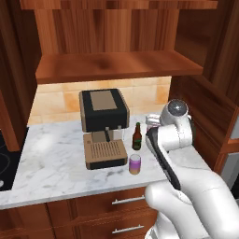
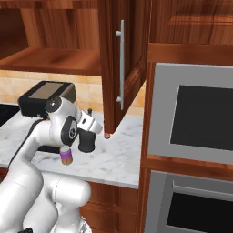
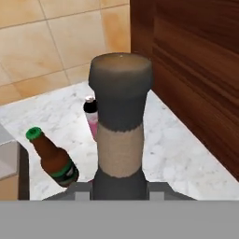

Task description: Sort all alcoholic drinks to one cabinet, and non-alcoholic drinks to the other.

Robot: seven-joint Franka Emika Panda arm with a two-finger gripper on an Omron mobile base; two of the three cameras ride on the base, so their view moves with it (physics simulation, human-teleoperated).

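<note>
In the hand view a tall dark grey cylinder (image 3: pixel 120 116) with a tan band around its middle stands upright between my fingertips, and my gripper (image 3: pixel 120 187) is shut on it low down. Behind it stands the pink bottle (image 3: pixel 91 122) with a black cap, partly hidden. The brown beer bottle (image 3: pixel 52 161) (image 1: pixel 137 136) is to the left on the marble counter. The purple can (image 1: pixel 135 164) (image 2: pixel 67 156) stands near the counter's front. My gripper (image 2: pixel 86 141) hangs low over the counter, right of the can. Above it is an open wall cabinet with a bare shelf (image 1: pixel 116 65) (image 2: pixel 54 61).
A black and tan coffee machine (image 1: pixel 103 126) (image 2: pixel 45 98) takes the middle of the counter. The cabinet's open door (image 2: pixel 120 68) hangs just right of my hand. A wall oven (image 2: pixel 195 113) fills the right side. Drawers (image 1: pixel 126 200) lie under the counter.
</note>
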